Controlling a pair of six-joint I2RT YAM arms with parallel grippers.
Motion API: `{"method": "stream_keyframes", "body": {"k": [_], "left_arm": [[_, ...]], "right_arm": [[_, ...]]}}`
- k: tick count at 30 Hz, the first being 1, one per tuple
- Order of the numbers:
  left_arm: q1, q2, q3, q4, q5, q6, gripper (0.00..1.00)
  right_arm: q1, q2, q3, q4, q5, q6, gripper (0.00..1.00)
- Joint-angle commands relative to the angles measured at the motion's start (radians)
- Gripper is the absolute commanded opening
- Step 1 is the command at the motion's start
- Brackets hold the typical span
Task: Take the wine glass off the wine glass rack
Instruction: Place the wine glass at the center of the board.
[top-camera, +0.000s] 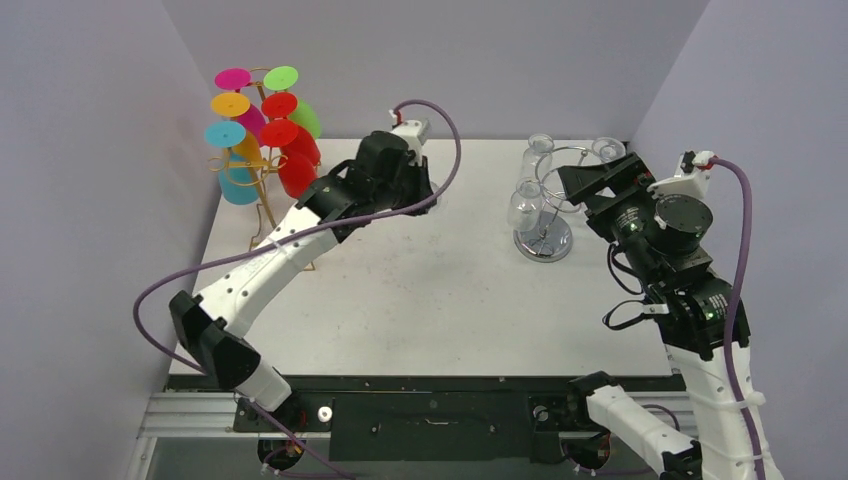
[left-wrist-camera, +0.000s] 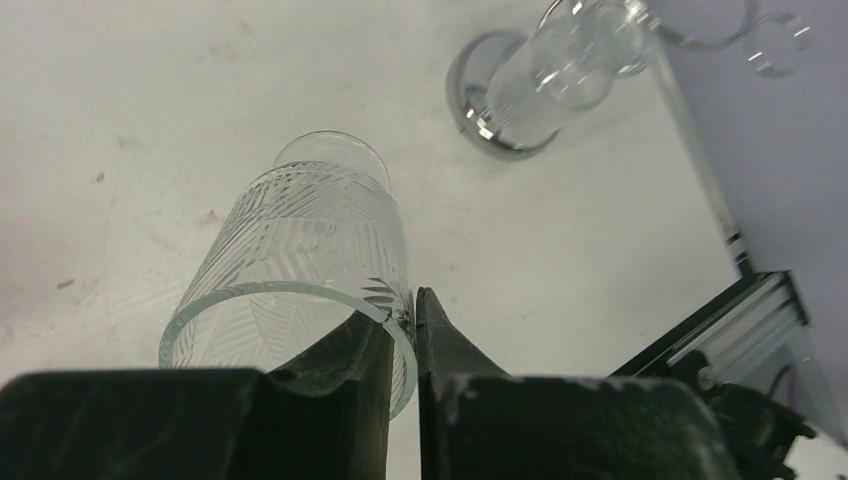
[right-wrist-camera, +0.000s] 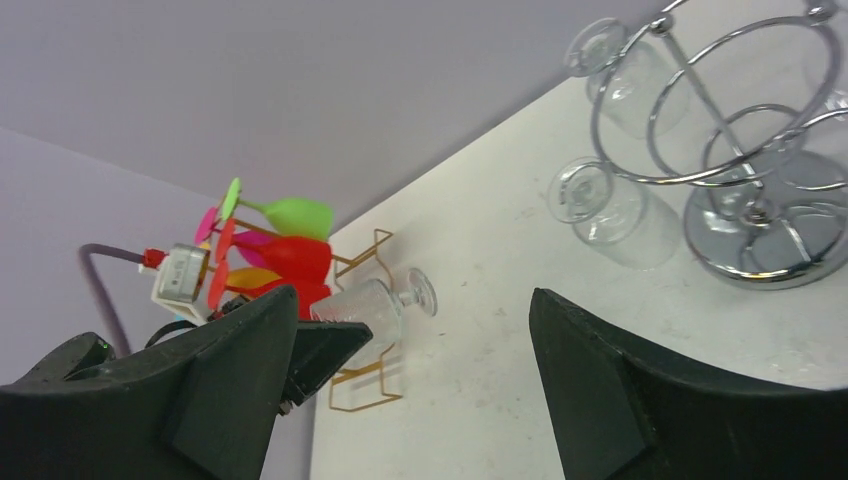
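Chrome rack (top-camera: 543, 245) at the table's (top-camera: 430, 300) right rear from above, right gripper (top-camera: 585, 190) just beside its ring. Left gripper (top-camera: 420, 195) mid-rear, near gold rack (top-camera: 266, 205) hung with coloured glasses (top-camera: 290, 150).

From left wrist: fingers pinching the rim of a cut-pattern glass (left-wrist-camera: 300, 260), held over the table, clear of both racks.

From right wrist: fingers spread wide, gripping nothing. Glass held tilted in left gripper, foot pointing toward chrome rack, gold rack just behind.
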Motion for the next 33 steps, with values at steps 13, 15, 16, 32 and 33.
{"method": "stream_keyframes", "body": {"k": [13,15,16,32,33], "left_arm": [[0.001,0.516,0.488,-0.292,-0.234,0.196,0.0],[0.013,0.606,0.584,-0.325,-0.253,0.214,0.0],[0.024,0.663,0.616,-0.336,-0.258,0.226,0.0],[0.117,0.936,0.859,-0.378,-0.173,0.279,0.0],[0.118,0.942,0.858,-0.377,-0.171,0.281,0.0]], "right_arm": [[-0.221,0.028,-0.026,-0.102,-0.21,-0.144,0.79],[-0.229,0.02,-0.03,-0.11,-0.217,-0.147,0.79],[-0.231,0.014,-0.033,-0.117,-0.219,-0.148,0.79],[-0.334,-0.04,-0.096,-0.168,-0.287,-0.181,0.79],[-0.349,-0.043,-0.106,-0.164,-0.295,-0.18,0.79]]}}
